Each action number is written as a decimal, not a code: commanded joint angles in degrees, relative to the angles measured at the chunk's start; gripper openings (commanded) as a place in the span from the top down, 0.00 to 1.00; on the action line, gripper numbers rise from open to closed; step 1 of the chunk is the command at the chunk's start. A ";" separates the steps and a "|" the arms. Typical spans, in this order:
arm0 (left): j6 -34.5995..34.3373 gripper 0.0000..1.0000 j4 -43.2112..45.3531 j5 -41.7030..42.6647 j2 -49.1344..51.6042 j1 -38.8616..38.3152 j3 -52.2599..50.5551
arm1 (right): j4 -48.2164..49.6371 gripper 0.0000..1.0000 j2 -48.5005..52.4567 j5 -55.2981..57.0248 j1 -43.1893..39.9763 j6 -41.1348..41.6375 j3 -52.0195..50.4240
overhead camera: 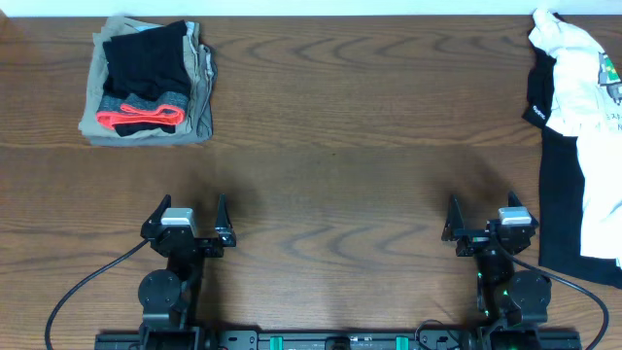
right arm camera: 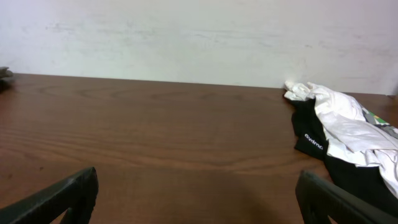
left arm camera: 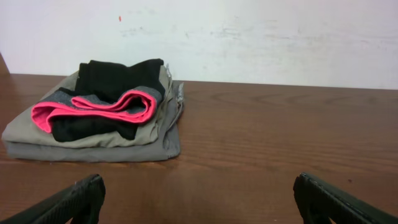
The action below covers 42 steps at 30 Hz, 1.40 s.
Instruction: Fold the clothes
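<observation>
At the far left of the wooden table (overhead camera: 330,146) sits a folded stack: a khaki garment (overhead camera: 198,102) at the bottom, a black garment (overhead camera: 146,56) on top of it, with a pink-red band (overhead camera: 141,118) showing at the stack's near edge

In the left wrist view the same stack lies left of centre, close to the white wall (left arm camera: 261,37), khaki layer (left arm camera: 93,146) under the black piece (left arm camera: 115,78), pink band (left arm camera: 93,111) curled across the front

Near left, the left gripper (overhead camera: 191,206) has its jaws spread wide apart, nothing between them, well apart from the stack; its dark fingers (left arm camera: 78,200) frame bare wood in the wrist view

Middle of the table is plain brown wood grain

Near right, the right gripper (overhead camera: 483,204) is also spread wide with nothing between the jaws, fingers (right arm camera: 68,198) low at the frame corners in its wrist view, not touching any cloth

At the far right edge lies the white T-shirt (overhead camera: 583,83), crumpled, unfolded, a bit of green print (overhead camera: 610,70) on it, partly cut off by the frame. It lies over the black shirt (overhead camera: 564,204), which spreads out towards the near side, small white logo (overhead camera: 535,110) on its left edge

Right wrist view: white T-shirt (right arm camera: 345,121) bunched at the right by the wall, black shirt (right arm camera: 311,134) under and beside it, logo (right arm camera: 314,142) visible, both well clear of the gripper
</observation>
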 commanded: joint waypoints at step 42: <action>-0.70 0.02 -11.80 6.32 33.09 0.31 34.25 | 8.59 0.01 29.66 -1.73 -0.52 -4.07 28.00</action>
